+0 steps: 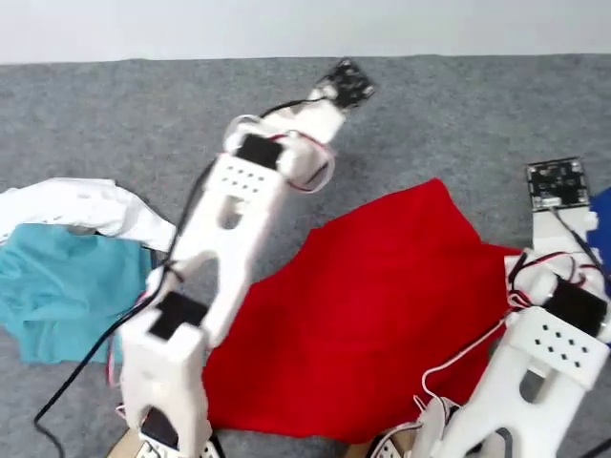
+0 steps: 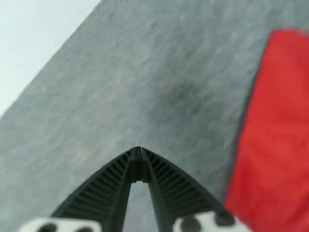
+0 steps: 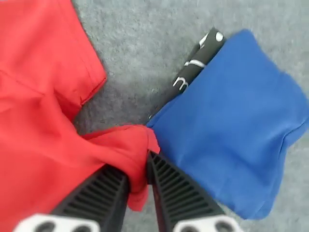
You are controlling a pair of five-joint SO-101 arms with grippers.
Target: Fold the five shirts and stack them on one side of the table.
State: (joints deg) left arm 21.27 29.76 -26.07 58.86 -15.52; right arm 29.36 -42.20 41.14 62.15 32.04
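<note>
A red shirt (image 1: 372, 315) lies spread over the middle of the grey table. My right gripper (image 3: 138, 166) is shut on a bunched fold at the red shirt's (image 3: 38, 125) edge, close beside a folded blue shirt (image 3: 231, 135). My left gripper (image 2: 140, 153) hangs shut and empty over bare grey table, with the red shirt's (image 2: 275, 135) edge off to one side. The left arm (image 1: 239, 200) stretches toward the far middle of the table. At the left side lie a teal shirt (image 1: 57, 286) and a white shirt (image 1: 86, 205).
A black garment with white print (image 3: 195, 65) sticks out from under the blue shirt. The blue shirt (image 1: 601, 215) sits at the table's right edge. Bare grey table (image 1: 458, 114) runs along the far side.
</note>
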